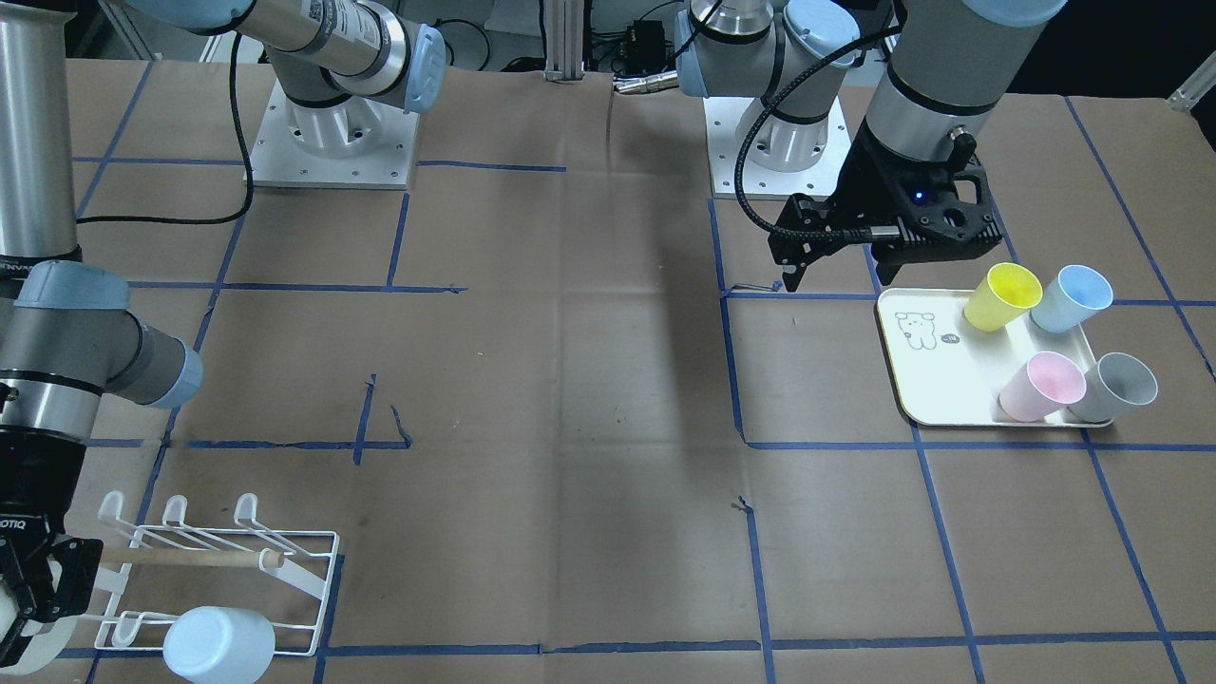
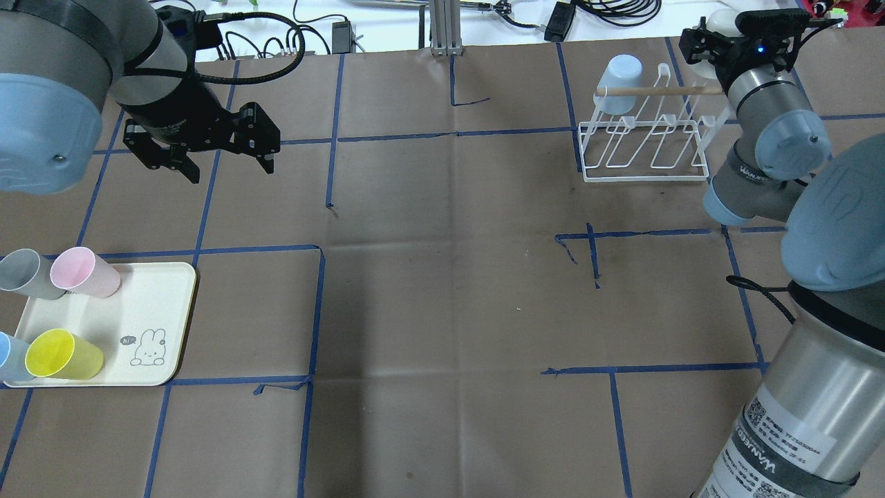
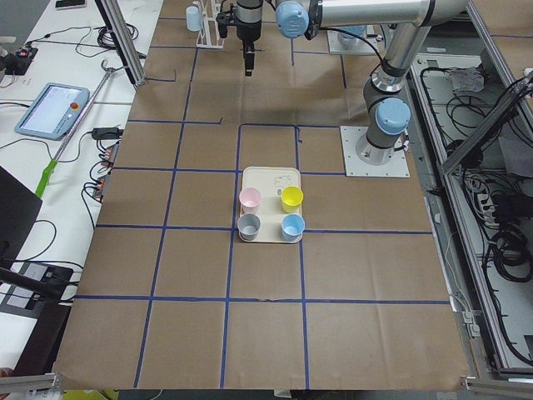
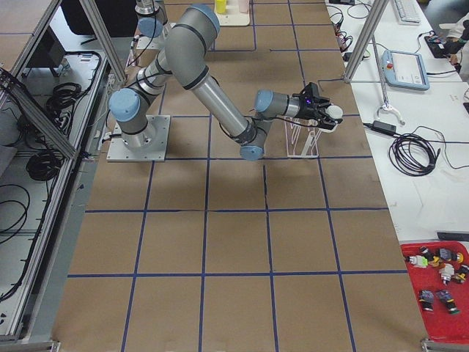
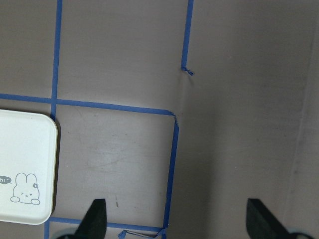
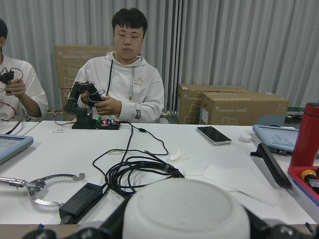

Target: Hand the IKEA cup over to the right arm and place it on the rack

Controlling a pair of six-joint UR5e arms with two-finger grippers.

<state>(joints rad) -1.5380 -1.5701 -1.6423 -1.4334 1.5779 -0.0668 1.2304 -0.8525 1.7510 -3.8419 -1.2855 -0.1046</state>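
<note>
The white cup (image 6: 185, 201) sits clamped between the right gripper's (image 6: 185, 228) 2 fingers, just beside the rack's (image 2: 644, 146) dowel (image 2: 657, 90) end.

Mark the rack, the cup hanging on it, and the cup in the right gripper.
rack (image 2: 657, 90), overhead view, wooden dowel.
pale blue cup (image 2: 617, 83), overhead view, side wall.
white cup (image 6: 186, 211), right wrist view, near surface.

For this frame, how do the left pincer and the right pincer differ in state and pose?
The left pincer is open and empty, while the right pincer is shut on a white cup. The left pincer points down at the table beside the tray. The right pincer lies about level at the end of the rack, facing the operators. Both are black and two-fingered.
</note>
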